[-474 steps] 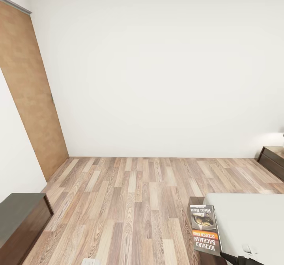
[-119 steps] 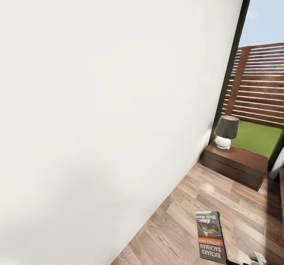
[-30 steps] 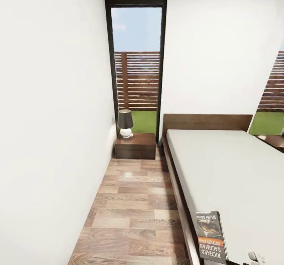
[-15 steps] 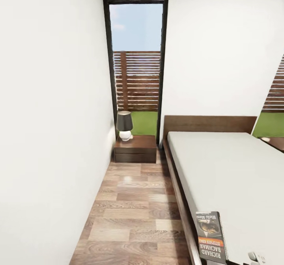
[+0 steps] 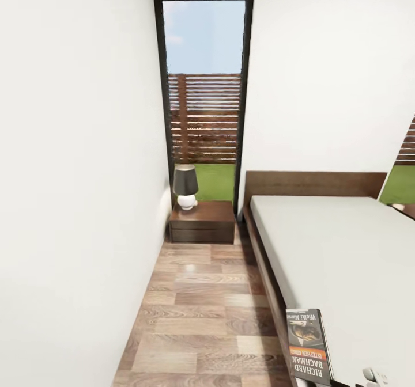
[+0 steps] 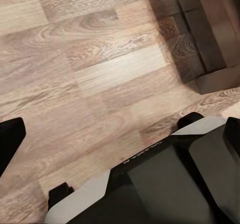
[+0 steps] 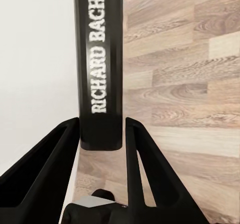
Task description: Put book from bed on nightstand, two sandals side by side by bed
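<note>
Right end effector (image 7: 102, 134) closed on the book (image 7: 100, 64), one black finger (image 7: 47, 159) on each side of the spine. White letters "RICHARD BACHM" running up the dark spine, away from the fingers. Book standing out past the fingertips, with the wood floor (image 7: 185, 84) on one side of it and the pale bed on the other.

From the head camera, same book (image 5: 309, 345) held up at the low right edge, cover facing up, orange band near its near end. A small bit of the right end effector (image 5: 372, 377) peeking out just beside the book's near corner. Book hanging over the edge of the bed (image 5: 340, 249), right where the mattress meets the floor (image 5: 196, 306).

Left end effector seen from its wrist camera as a black fingertip (image 6: 10, 141) at the edge, over the wood floor (image 6: 90, 74); cannot tell if wide or narrow. Dark bed frame (image 6: 210, 39) near one corner.

Farther off, a nightstand (image 5: 203, 222) at the end of the floor strip, between the white wall and the bed's headboard (image 5: 314, 182). A lamp (image 5: 185, 186) with a dark shade on top of it. Behind, a tall window (image 5: 204, 87) with a slatted fence and grass.
</note>
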You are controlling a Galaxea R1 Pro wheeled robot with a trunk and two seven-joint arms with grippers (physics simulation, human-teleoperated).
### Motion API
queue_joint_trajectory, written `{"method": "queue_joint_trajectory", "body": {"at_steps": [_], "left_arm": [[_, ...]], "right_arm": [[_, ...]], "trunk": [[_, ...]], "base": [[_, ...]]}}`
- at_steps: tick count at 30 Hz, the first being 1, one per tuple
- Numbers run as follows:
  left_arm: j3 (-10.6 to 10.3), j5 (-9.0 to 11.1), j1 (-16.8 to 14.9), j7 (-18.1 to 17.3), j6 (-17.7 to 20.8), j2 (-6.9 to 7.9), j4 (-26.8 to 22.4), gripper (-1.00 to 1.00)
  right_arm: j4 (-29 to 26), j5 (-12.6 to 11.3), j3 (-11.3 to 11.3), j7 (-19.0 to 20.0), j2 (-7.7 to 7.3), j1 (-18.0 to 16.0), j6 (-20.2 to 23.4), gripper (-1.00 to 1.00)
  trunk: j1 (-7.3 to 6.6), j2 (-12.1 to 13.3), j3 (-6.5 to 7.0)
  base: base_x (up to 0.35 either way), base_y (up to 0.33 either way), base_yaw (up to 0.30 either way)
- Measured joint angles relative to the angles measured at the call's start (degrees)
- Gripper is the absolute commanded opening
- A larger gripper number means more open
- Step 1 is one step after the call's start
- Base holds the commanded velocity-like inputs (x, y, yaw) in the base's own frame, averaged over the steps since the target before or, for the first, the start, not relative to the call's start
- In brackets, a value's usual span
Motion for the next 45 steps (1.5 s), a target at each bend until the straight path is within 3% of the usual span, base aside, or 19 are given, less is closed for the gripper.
{"method": "queue_joint_trajectory", "body": {"at_steps": [7, 45], "left_arm": [[0.0, 0.0, 0.0, 0.0, 0.0, 0.0, 0.0, 1.0], [0.0, 0.0, 0.0, 0.0, 0.0, 0.0, 0.0, 1.0]], "right_arm": [[0.0, 0.0, 0.0, 0.0, 0.0, 0.0, 0.0, -1.0], [0.0, 0.0, 0.0, -0.1, 0.0, 0.0, 0.0, -1.0]], "trunk": [[0.0, 0.0, 0.0], [0.0, 0.0, 0.0]], "base": [[0.285, 0.161, 0.0], [0.328, 0.001, -0.018]]}}
